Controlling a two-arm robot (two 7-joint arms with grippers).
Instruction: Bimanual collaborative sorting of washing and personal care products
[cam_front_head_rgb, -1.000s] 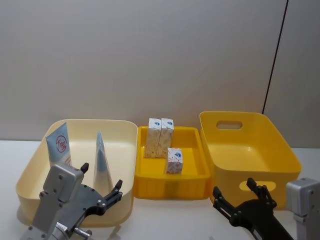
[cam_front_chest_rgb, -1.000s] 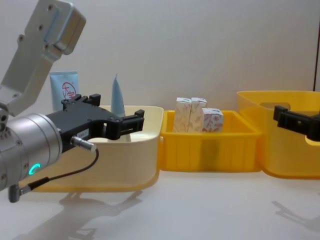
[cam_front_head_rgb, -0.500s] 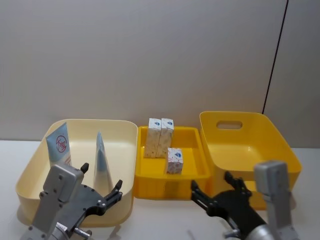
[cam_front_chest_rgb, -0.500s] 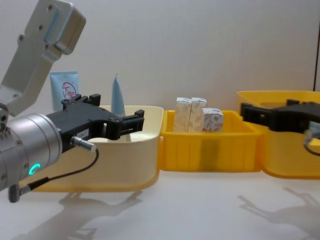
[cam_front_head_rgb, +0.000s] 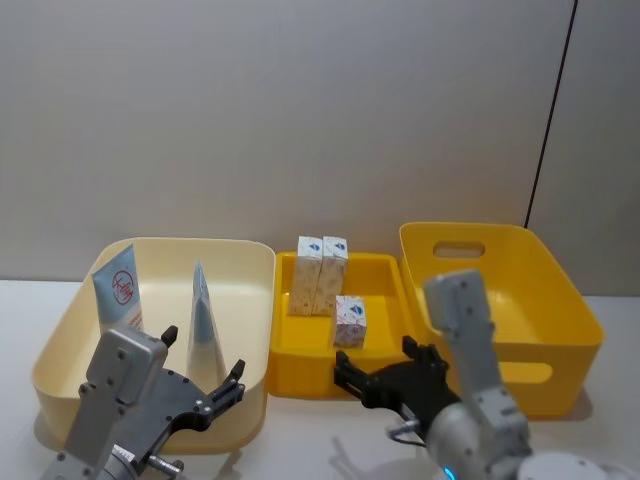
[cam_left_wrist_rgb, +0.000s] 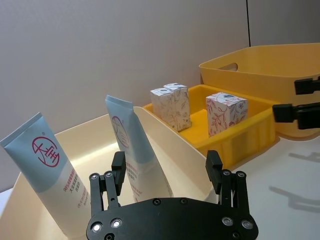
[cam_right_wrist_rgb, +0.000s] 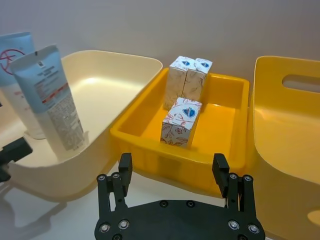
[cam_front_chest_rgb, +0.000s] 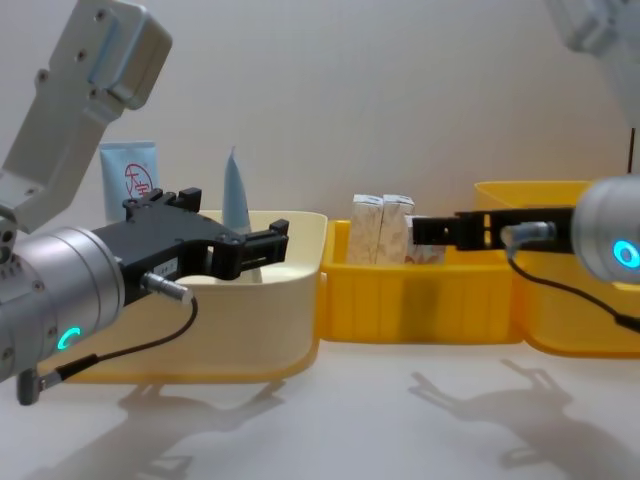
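Observation:
Three small white cartons stand in the middle yellow tray (cam_front_head_rgb: 298, 352): a pair at the back (cam_front_head_rgb: 320, 275) and one nearer the front (cam_front_head_rgb: 349, 321). Two pale-blue tubes stand in the cream bin (cam_front_head_rgb: 60, 330) on the left, both with a red round logo (cam_front_head_rgb: 118, 295). My left gripper (cam_front_head_rgb: 203, 352) hovers open at the cream bin's front edge, holding nothing. My right gripper (cam_right_wrist_rgb: 172, 161) is open and holds nothing, low in front of the tray and facing the front carton (cam_right_wrist_rgb: 181, 121).
A large deep yellow bin (cam_front_head_rgb: 540, 300) with handle cut-outs stands at the right, touching the tray. The three containers sit side by side on a white table. A grey wall rises close behind them.
My right gripper has swung left from in front of the large yellow bin to in front of the middle tray. The left arm and the products have not moved.

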